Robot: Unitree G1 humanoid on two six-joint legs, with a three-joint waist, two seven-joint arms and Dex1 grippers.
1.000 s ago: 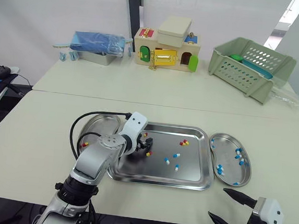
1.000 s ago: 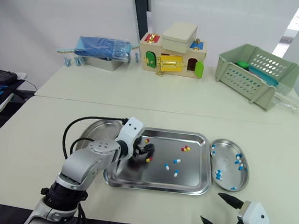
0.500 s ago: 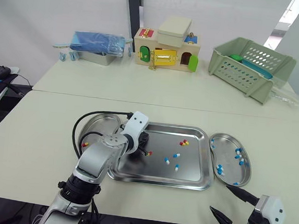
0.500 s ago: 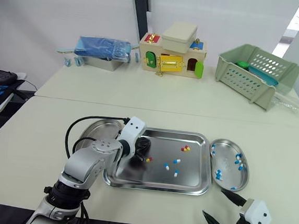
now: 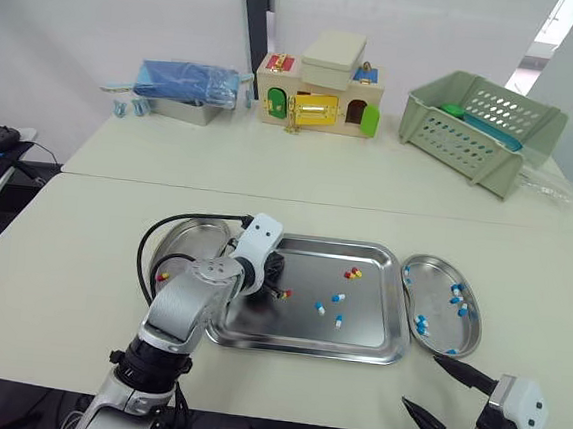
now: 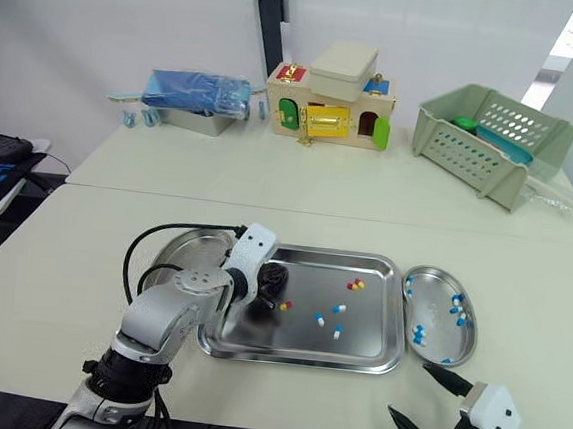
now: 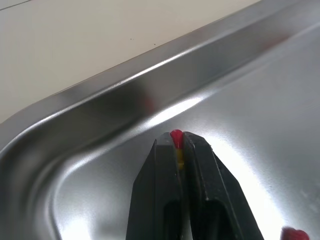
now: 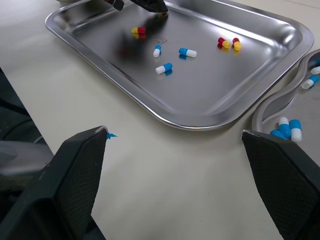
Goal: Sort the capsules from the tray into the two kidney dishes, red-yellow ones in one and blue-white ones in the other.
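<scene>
Since a second ago my left gripper (image 7: 176,142) has closed. Nearest me, the right gripper (image 5: 444,393) hangs wide open and empty. Further out, the left pinches a red-yellow capsule (image 7: 176,134) by the fingertips over the tray (image 5: 398,285). So shallow a pinch could slip crossing the rim to the left kidney dish (image 5: 186,234).

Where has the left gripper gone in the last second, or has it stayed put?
No. The left gripper stays over the tray's left end, just beyond the loose red-yellow capsule; only its fingers have shut, on a second capsule.
</scene>
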